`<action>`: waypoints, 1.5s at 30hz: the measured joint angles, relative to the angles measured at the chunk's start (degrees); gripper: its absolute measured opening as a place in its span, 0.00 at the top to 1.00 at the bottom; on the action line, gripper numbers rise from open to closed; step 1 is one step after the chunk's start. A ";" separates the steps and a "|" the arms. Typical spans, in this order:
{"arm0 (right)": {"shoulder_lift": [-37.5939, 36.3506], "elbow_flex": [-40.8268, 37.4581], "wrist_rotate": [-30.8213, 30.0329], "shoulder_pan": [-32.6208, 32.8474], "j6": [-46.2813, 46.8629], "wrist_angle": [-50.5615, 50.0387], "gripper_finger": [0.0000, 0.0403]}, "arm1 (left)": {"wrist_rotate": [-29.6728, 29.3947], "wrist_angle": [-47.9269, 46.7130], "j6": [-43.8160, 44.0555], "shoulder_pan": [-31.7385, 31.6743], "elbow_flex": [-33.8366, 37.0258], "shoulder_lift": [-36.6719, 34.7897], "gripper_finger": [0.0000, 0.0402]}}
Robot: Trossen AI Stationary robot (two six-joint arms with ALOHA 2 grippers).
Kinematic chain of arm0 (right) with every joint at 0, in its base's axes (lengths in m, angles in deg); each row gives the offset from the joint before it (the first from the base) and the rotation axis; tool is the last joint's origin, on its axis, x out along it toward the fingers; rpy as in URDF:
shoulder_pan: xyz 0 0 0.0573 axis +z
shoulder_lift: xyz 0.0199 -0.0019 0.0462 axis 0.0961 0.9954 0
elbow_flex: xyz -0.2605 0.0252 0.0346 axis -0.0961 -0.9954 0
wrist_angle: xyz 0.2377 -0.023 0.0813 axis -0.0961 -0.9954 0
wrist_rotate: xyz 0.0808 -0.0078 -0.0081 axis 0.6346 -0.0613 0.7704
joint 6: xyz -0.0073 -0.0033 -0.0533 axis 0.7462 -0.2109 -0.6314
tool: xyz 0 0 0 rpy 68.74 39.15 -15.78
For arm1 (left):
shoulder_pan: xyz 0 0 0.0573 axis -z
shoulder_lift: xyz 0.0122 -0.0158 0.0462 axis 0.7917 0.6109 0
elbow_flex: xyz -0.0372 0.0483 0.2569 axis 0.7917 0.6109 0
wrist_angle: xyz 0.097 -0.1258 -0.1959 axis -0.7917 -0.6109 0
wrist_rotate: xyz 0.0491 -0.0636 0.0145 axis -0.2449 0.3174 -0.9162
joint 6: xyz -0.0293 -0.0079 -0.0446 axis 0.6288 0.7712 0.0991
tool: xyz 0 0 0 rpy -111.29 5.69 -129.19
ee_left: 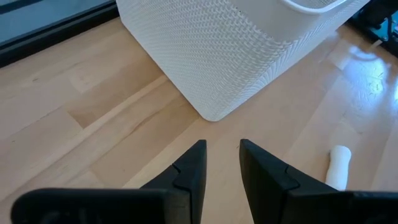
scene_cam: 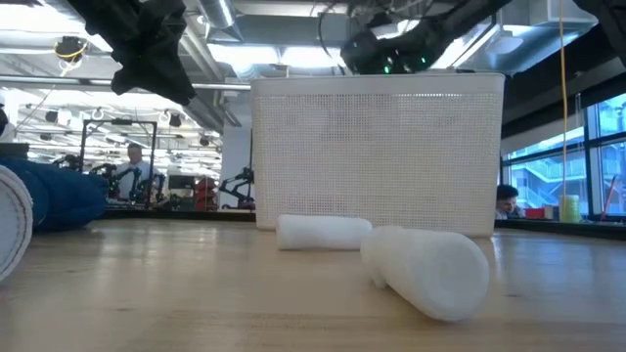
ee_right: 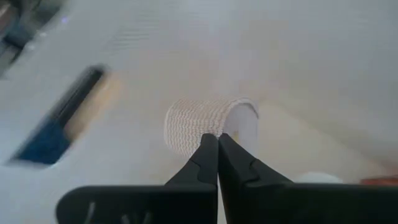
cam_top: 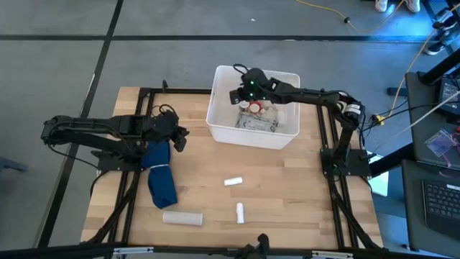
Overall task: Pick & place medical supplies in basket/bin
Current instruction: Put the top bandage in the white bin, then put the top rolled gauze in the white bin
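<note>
The white bin [cam_top: 286,137] [scene_cam: 377,147] stands at the table's far middle and holds a red-orange bottle [cam_top: 254,108] and a flat pack [cam_top: 259,123]. My right gripper [cam_top: 241,91] [ee_right: 217,137] hangs shut inside the bin near its far left corner, its tips at a white mesh roll [ee_right: 199,124]. My left gripper [cam_top: 181,138] [ee_left: 222,155] is open and hovers over bare table, left of the bin's near left corner [ee_left: 211,112]. On the near table lie a small white bottle [cam_top: 232,181] [scene_cam: 323,233] [ee_left: 339,167], a white tube [cam_top: 241,211] [scene_cam: 430,269] and a white roll [cam_top: 182,217]. My right gripper's shut fingertips [ee_right: 211,146] meet at the near edge of the white mesh roll [ee_right: 208,130], coming from above. I cannot tell whether they pinch the roll's wall or only stand in front of it.
A long dark blue cloth [cam_top: 162,178] [scene_cam: 59,196] lies on the table's left part under my left arm. The bin's handle slot [ee_right: 59,121] shows in its wall. Black frame rails [cam_top: 133,194] run along both table sides. People show in the room beyond.
</note>
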 joint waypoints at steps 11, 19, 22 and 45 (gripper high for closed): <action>-0.02 -9.69 -8.41 -0.58 12.37 8.57 1.00 | -2.99 0.67 1.51 0.00 0.00 0.00 0.77; 0.28 -11.54 -10.33 -0.58 14.59 9.79 1.00 | -4.07 0.90 1.66 0.00 0.00 0.00 0.77; 0.65 -11.90 -10.21 -0.58 14.68 10.22 1.00 | -4.09 0.90 1.70 0.00 0.00 0.00 0.77; 1.05 -11.81 -3.94 -0.58 11.50 12.78 0.79 | -3.85 0.80 1.51 0.00 0.00 0.00 0.77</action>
